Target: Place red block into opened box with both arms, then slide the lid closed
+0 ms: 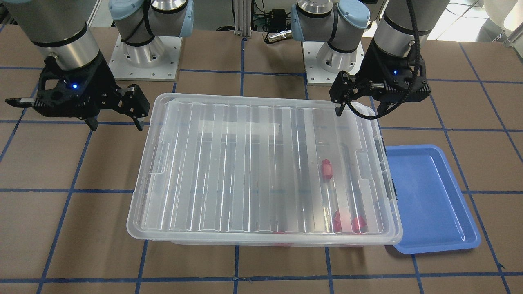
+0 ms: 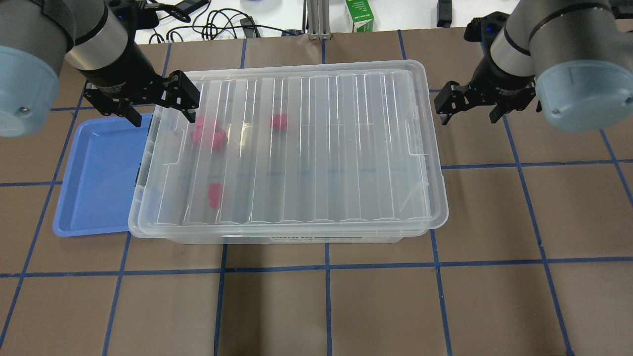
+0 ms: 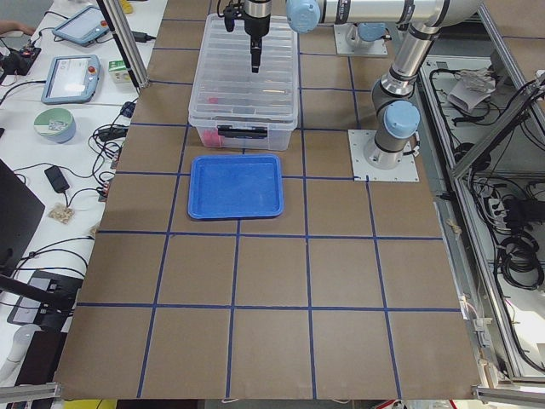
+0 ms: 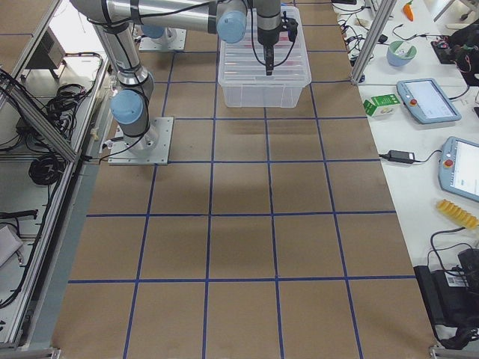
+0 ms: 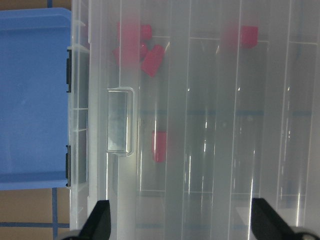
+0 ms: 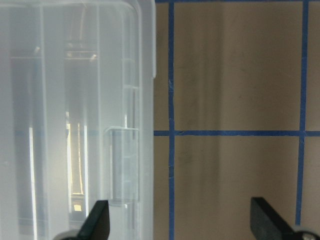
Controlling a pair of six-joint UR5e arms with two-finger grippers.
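The clear box (image 2: 148, 225) stands mid-table with the ribbed lid (image 2: 316, 148) lying over nearly all of it. Seen through the lid, the red block (image 2: 214, 195) (image 1: 326, 169) (image 5: 159, 146) lies on the box floor near the robot's left end. My left gripper (image 2: 160, 111) (image 1: 359, 109) hovers open over that end's far corner, one finger above the lid, holding nothing. My right gripper (image 2: 468, 116) (image 1: 115, 122) hangs open over the table just beyond the box's other short end, apart from it.
A blue tray (image 2: 99, 173) lies against the box's left end. Other red pieces (image 2: 207, 133) sit inside the box at its far side. A green carton (image 2: 359, 17) and cables are beyond the table's back edge. The arm bases (image 1: 143, 61) stand behind the box.
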